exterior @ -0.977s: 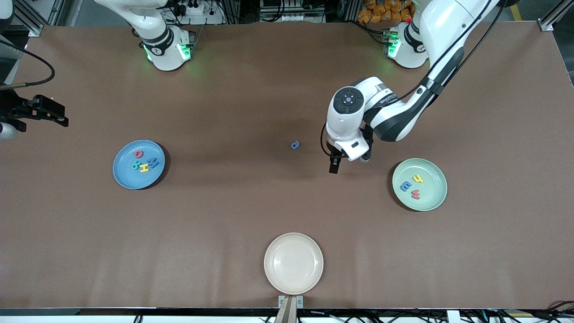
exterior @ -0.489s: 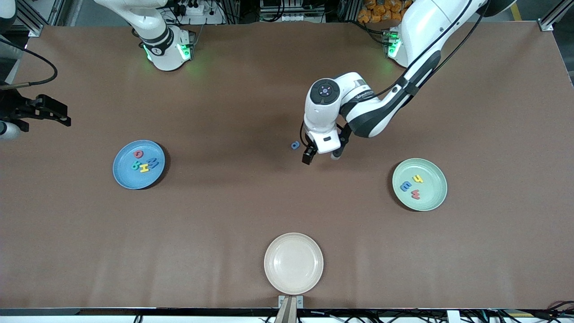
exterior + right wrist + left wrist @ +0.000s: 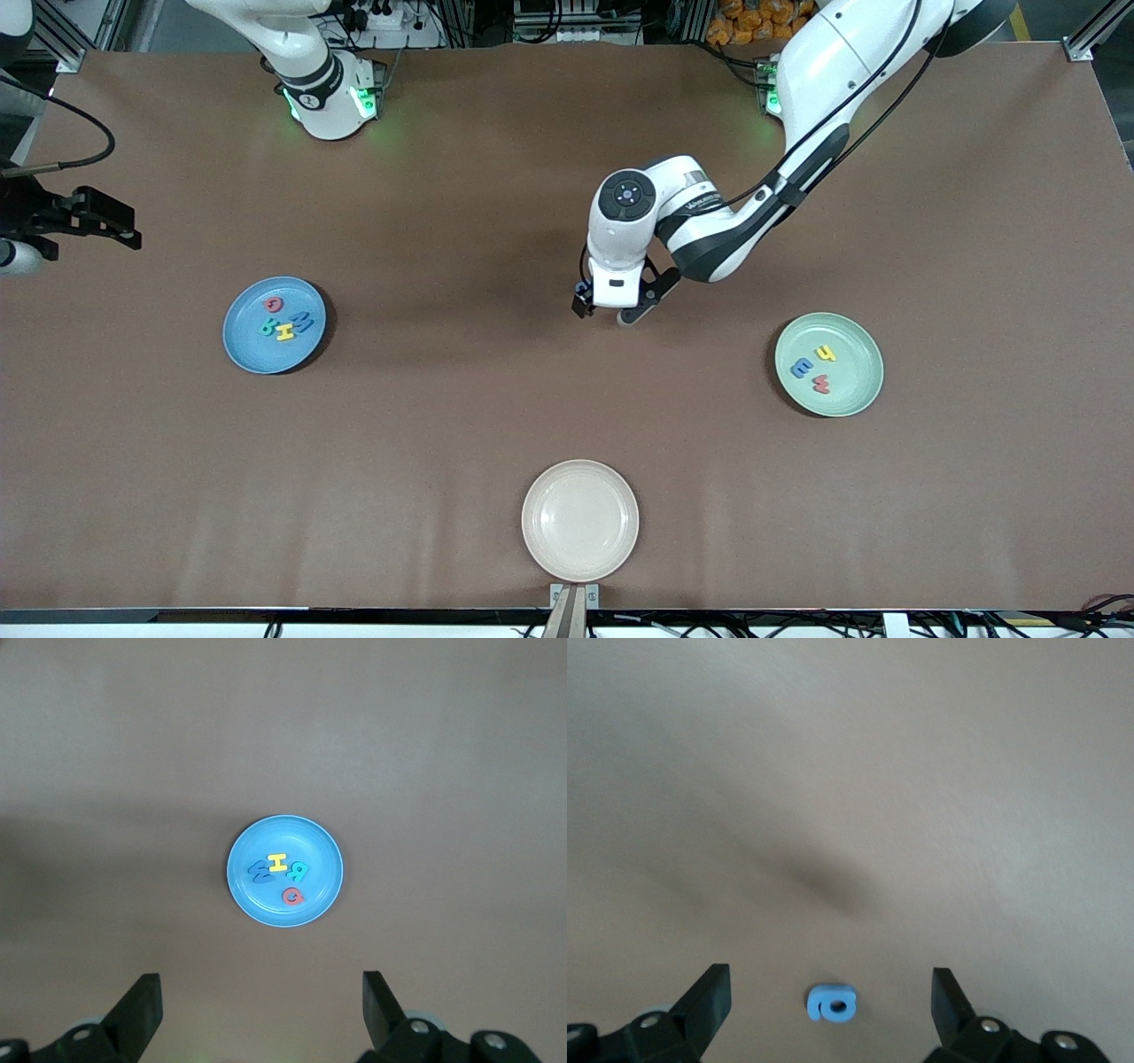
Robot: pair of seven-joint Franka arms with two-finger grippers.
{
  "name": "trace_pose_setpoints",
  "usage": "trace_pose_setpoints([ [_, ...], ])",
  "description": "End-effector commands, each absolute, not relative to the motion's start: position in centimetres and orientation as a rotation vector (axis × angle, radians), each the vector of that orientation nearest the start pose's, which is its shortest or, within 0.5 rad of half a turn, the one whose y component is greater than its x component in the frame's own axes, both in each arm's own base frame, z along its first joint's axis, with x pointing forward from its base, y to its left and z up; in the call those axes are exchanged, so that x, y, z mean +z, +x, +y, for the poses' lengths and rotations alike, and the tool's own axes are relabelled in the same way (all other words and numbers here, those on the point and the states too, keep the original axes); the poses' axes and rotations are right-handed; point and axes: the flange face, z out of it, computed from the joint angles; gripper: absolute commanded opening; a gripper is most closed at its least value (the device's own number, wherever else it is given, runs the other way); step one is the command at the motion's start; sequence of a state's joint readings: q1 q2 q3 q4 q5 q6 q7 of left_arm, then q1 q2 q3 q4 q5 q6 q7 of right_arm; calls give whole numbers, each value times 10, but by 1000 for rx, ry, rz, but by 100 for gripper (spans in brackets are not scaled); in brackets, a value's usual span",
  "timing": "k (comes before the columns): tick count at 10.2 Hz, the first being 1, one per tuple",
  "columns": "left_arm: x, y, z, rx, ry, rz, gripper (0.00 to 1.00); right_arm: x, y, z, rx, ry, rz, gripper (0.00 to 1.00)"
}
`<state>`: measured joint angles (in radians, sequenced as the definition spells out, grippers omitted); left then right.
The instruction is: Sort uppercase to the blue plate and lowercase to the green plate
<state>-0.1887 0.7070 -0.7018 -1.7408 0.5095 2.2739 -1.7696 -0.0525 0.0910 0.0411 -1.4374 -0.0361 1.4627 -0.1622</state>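
Observation:
The blue lowercase a [image 3: 831,1004] lies on the table's middle, and my left gripper [image 3: 830,981] hangs open right over it, one finger on each side without touching. In the front view the left gripper [image 3: 607,309] hides nearly all of that letter. The green plate [image 3: 859,390] holds the yellow h [image 3: 826,354], blue e [image 3: 803,368] and red w [image 3: 821,385]. The blue plate [image 3: 239,350] holds the uppercase red G [image 3: 275,303], blue M [image 3: 302,322], green R [image 3: 267,328] and yellow H [image 3: 285,332]. My right gripper [image 3: 124,232] waits open, high over the right arm's end, and looks down on the blue plate [image 3: 239,886].
A cream plate [image 3: 580,520] with nothing in it sits near the table's front edge, nearer to the front camera than the blue a. Bare brown tabletop stretches between the three plates.
My left gripper has travelled from beside the green plate toward the right arm's end and now sits over the blue a. The right gripper has barely shifted.

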Motion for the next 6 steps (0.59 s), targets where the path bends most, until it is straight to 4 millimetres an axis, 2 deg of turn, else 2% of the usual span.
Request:
trace_pose_setpoints([
  [1, 233, 459, -493, 58, -3048, -914, 100, 638, 571, -13, 85, -3149, -231, 100],
  [6, 212, 445, -501, 110, -3053, -827, 100, 642, 571, -16, 71, -3151, -221, 100],
])
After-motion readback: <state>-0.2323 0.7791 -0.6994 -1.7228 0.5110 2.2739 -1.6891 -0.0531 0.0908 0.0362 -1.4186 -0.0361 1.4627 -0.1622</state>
